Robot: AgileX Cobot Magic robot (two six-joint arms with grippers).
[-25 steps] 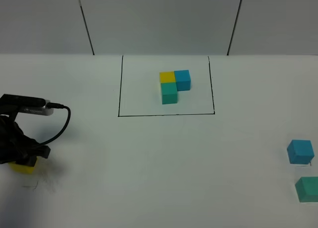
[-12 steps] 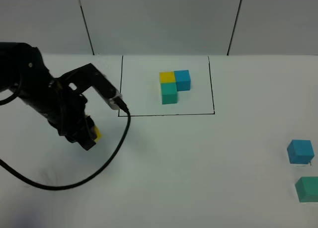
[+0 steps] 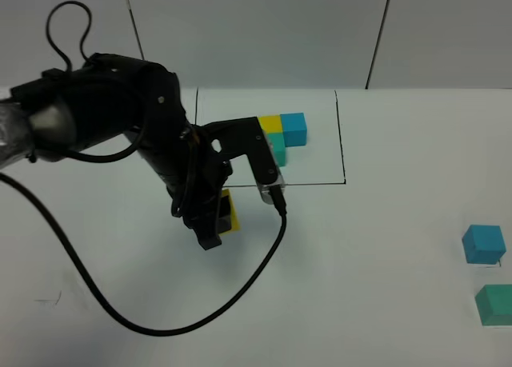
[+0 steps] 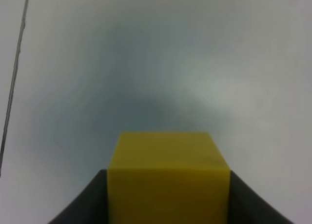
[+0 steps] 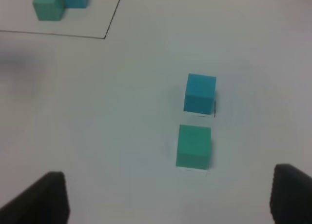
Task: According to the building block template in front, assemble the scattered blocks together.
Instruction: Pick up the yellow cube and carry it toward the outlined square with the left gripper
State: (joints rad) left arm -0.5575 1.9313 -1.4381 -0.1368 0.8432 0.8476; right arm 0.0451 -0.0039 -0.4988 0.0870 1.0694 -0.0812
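1. plain white tabletop [image 3: 384, 247] under pale wall panels [image 3: 256, 31], bare apart from blocks and a thin drawn black rectangle [image 3: 344, 155].
2. left gripper [image 3: 213, 223] clamped tight on the yellow cube [image 3: 229, 213], a finger flat on each opposite face, cube sitting square in the grip and seemingly clear of the table.
3. building block template [image 3: 282, 137] just beyond that gripper, inside the rectangle.
4. blue cube [image 3: 483, 244] and teal-green cube [image 3: 494, 304] well apart from it, off to its right, lying ahead of and below the right gripper [image 5: 170, 204], which is spread wide with nothing between its fingers.
5. for a clean placement:
   - pick a spot outside the rectangle and lower straight down.
   - line the cube's edges up parallel to the template's.
   - leave free table on the two sides where blue and teal-green must butt up.
   - let go only once the base rests flat.
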